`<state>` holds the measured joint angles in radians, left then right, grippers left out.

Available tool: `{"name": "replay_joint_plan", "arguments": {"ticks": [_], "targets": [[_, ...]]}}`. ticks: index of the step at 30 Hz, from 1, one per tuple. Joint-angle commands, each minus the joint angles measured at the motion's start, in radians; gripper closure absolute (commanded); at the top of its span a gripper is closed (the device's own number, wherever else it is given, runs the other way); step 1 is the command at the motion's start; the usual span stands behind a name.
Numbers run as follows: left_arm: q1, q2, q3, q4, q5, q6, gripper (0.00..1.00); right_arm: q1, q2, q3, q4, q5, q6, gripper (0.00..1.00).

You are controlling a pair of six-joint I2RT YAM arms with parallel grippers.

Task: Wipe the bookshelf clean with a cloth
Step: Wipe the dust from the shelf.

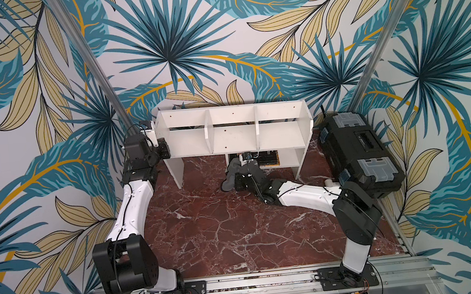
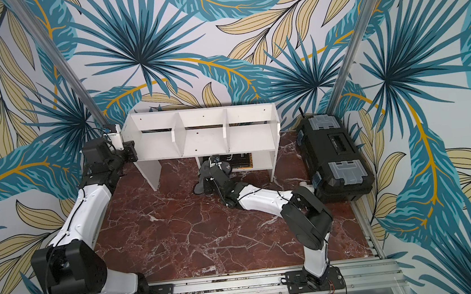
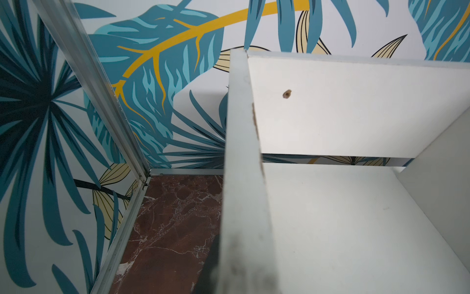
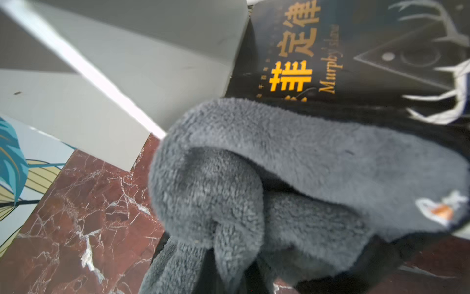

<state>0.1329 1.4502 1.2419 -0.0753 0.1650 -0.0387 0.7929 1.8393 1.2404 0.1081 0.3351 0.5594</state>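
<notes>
Nearest your top camera: ribbed aluminium base rail (image 1: 256,282), carrying both arm mounts on black plates.

Item, red-brown marble-veined tabletop (image 1: 221,228): glossy and flat.

Item, low white board bookshelf (image 1: 236,136): matte panels, three upper compartments split by two dividers, standing on panel legs at the back of the tabletop. You can see small brown specks and screw holes on its back board, and a chipped edge on its end panel in the left wrist view.

Item, left gripper (image 1: 163,148): you have it clamped on that end panel, one dark finger (image 3: 208,267) lying flat against the board's outer face.

Item, fleecy dark-grey cloth (image 4: 292,165): soft pile, bunched into thick folds, with a small white-and-orange stitched mark. It sits low at the front of the shelf, below the middle compartment, in both top views.

Item, right gripper (image 1: 244,166): pinched tight on the cloth, largely buried in it.

Item, black book with gold characters (image 4: 318,63): lying flat under the shelf, its near edge covered by cloth.

Item, black plastic toolbox with grey latches (image 1: 358,153): beside the shelf's right end.
</notes>
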Motion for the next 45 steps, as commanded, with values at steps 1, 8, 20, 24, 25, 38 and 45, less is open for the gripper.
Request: {"name": "replay_joint_plan", "arguments": {"ticks": [1,8,20,24,25,38,45], "targets": [[-0.035,-0.036,-0.064,-0.058,0.044,-0.099,1.0,-0.065,-0.056,-0.082,0.022,0.052,0.058,1.0],[-0.086,-0.057,-0.094,-0.066,0.112,-0.09,1.0,-0.272,-0.356,-0.451,0.031,0.107,0.034,1.0],[-0.114,-0.018,-0.019,-0.12,0.232,-0.111,1.0,-0.508,-0.637,-0.387,-0.176,-0.04,-0.126,1.0],[-0.116,-0.047,-0.047,-0.13,0.216,-0.127,1.0,-0.38,-0.596,-0.302,-0.199,0.013,-0.148,1.0],[-0.116,-0.05,-0.051,-0.137,0.216,-0.122,1.0,-0.344,-0.58,-0.278,-0.201,0.032,-0.149,1.0],[-0.129,-0.076,-0.091,-0.177,0.168,-0.111,1.0,0.074,-0.032,0.288,-0.215,0.117,-0.069,1.0],[-0.139,-0.082,-0.094,-0.187,0.14,-0.11,1.0,0.003,-0.13,0.192,-0.25,0.208,-0.043,1.0]]}}
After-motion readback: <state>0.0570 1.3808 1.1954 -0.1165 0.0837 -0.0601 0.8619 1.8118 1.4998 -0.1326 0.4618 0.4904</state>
